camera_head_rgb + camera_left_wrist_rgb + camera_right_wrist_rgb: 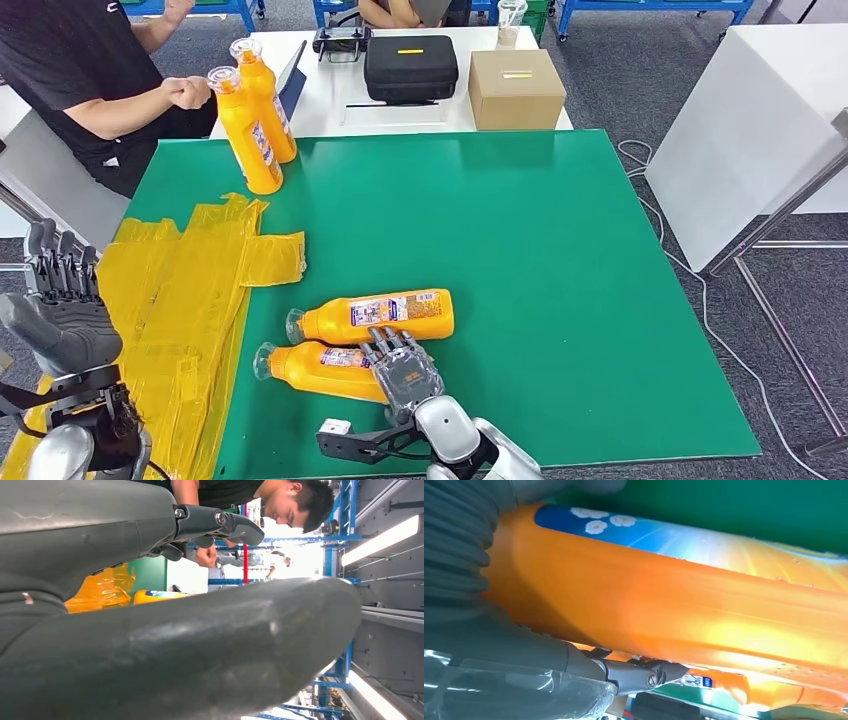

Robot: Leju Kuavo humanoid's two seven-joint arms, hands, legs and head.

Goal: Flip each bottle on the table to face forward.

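The right hand (402, 368) grips the near lying bottle (320, 368) on the green counter (560, 300), beside another bottle (385, 315). The left hand (62, 300) hangs wide, empty, at the left.

We see a green tabletop (560, 260) with crumpled yellow plastic sheeting (190, 300) draped over its left edge and near-left corner. Beyond its far edge stands a white table (330, 95) carrying a black zipped case (411, 67), a brown cardboard box (516, 89), a dark controller (341, 41) and a clear plastic cup (510, 20). A person in a black shirt (70, 70) sits at the far-left corner. A white panel (740, 140) stands off the right edge, cables (690, 275) trailing across grey carpet.
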